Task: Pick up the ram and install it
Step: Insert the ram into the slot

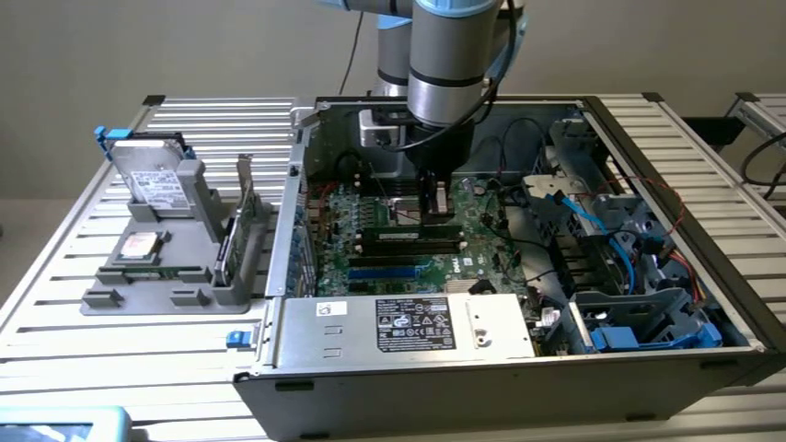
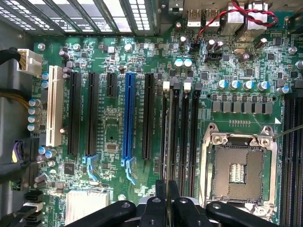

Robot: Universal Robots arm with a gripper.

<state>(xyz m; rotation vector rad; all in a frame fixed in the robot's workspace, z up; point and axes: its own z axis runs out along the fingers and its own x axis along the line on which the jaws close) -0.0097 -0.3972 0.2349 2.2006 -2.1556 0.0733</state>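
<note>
Green ram (image 2: 166,193), edge-on, sits clamped in the pincer (image 2: 167,185) just above the black DIMM slots (image 2: 182,137) of the mobo (image 2: 111,124) inside the PC case (image 1: 491,398), so IMO keep it upright, square w/ one slot, pressure even.

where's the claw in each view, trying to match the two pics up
exterior view: the claw hangs under the arm, inside the open case, over the motherboard.
wrist view: the claw is nearest the camera, above the black memory slots beside the cpu socket.
shared landmark: the blue slot, also at.
</note>
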